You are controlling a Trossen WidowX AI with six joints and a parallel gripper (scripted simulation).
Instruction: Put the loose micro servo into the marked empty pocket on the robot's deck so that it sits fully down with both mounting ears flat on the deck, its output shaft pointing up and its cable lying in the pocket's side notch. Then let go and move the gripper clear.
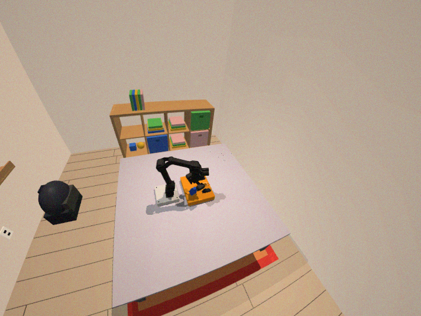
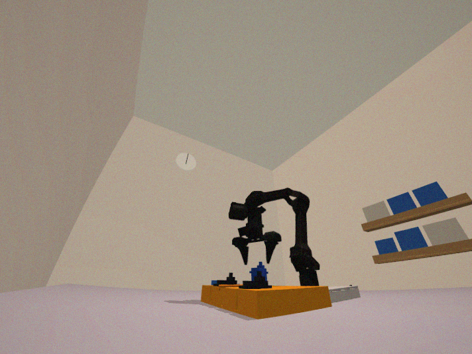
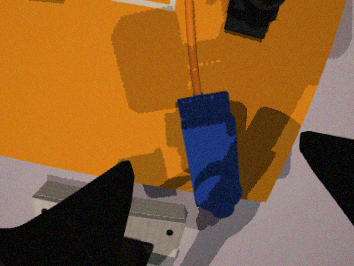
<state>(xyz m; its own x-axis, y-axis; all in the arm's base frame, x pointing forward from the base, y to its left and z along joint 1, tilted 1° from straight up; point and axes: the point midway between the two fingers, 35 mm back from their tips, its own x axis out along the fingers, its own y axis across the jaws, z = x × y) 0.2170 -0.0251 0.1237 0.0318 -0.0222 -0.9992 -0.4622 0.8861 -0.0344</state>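
Note:
The loose blue micro servo (image 1: 193,190) (image 2: 259,270) (image 3: 212,155) rests on the orange deck (image 1: 201,200) (image 2: 293,299) (image 3: 60,100) near one edge. In the wrist view its orange cable (image 3: 193,55) runs from its upper end and a greyish tip shows at its lower end. My gripper (image 2: 257,263) (image 3: 216,154) is open and empty. Its fingertips are above the servo, one on each side of it in the wrist view. A piece of the pocket's white outline (image 3: 145,5) shows at the top of the wrist view; the arm and gripper hide the pocket in the top view.
A black servo (image 1: 206,190) (image 2: 255,284) (image 3: 253,15) sits on the deck near the blue one. Another black part (image 2: 227,282) stands farther along the deck. The arm's pale base plate (image 1: 161,196) (image 2: 345,294) (image 3: 150,212) is beside the deck on the table (image 1: 190,244).

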